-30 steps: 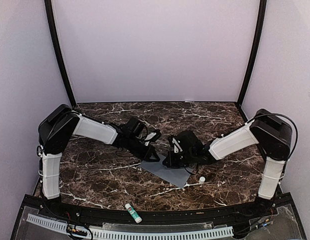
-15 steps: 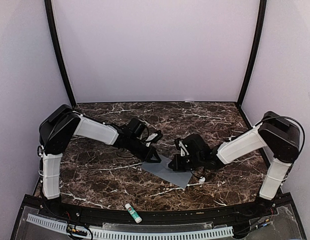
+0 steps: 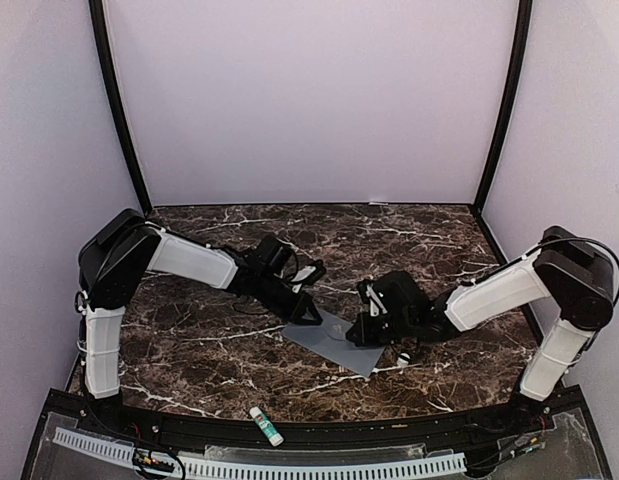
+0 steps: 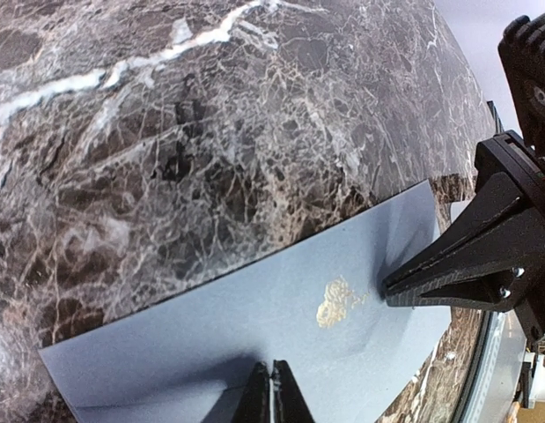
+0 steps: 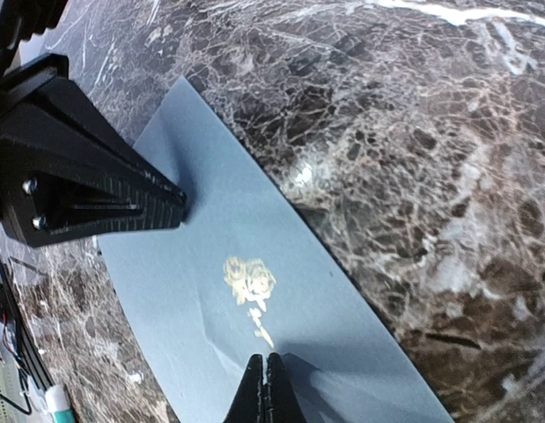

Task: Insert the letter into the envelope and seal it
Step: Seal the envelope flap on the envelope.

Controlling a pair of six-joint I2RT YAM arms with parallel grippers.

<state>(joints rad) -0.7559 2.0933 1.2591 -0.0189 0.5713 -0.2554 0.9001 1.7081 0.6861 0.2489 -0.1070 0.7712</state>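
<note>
**Both grippers pin the grey envelope flat on the marble**

The dark marble table [image 3: 409, 230] carries the whole job, and both arms reach in over its middle from opposite sides. The envelope [image 3: 334, 345] lies flat between them, set at a slant, its long edges running from the left arm's side down toward the right arm's.

The left gripper [image 4: 272, 388] has its fingers clenched together into one point, and that point rests on the paper near one long edge. The right gripper [image 5: 264, 379] is clenched the same way and bears down nearer the same long edge, toward the other end. Neither grasps anything. Two closed tips facing each other look like a pressing hold, one side steadying the sheet while the flap is rubbed shut.

The letter shows in no view. It is probably already inside, so the task seems to be at its sealing stage.

A glue stick [image 3: 266, 426] lies well apart at the near edge of the table. A small white cap [image 3: 403, 358] sits just beside the right gripper, off the paper.

The envelope is slate grey, matte and smooth, with crisp straight edges and a faint crease near the right gripper's tip. A small gold floral emblem [image 5: 248, 282] sits near its middle, between the two tips. Whether the flap is stuck down cannot be told.
</note>
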